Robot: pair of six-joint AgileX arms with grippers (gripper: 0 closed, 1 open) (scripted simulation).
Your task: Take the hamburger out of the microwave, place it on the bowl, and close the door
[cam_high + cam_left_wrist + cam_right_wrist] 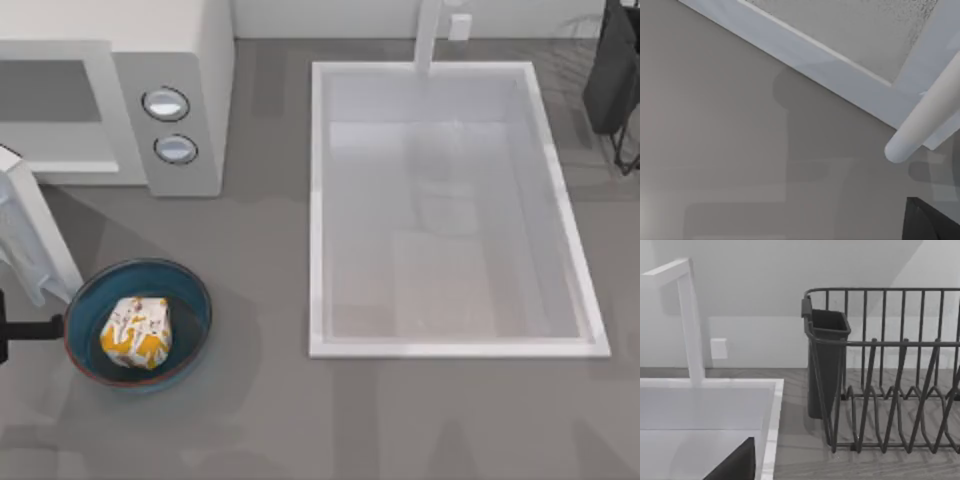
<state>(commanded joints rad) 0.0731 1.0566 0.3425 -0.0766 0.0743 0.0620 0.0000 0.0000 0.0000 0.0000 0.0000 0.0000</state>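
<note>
Burger in the bowl — the door is next.

At the far left of the table my left arm (22, 330) is sitting just beside the bowl (190, 290), and I cannot tell how its pincer is standing. The door (30, 225) is hanging open, angled out from the microwave (190, 50) — I judge I should be pushing flat against its outer face and swinging it back toward the microwave, keeping clear of the bowl's rim. The bowl is holding the hamburger (137, 332), sitting a little left of centre. The microwave's cavity (45, 90) is looking bare. Further right, the white sink (320, 200) is holding nothing I can make out. My right arm is parked at the far right by the dish rack (890, 380) — I cannot tell its pincer's state either.
</note>
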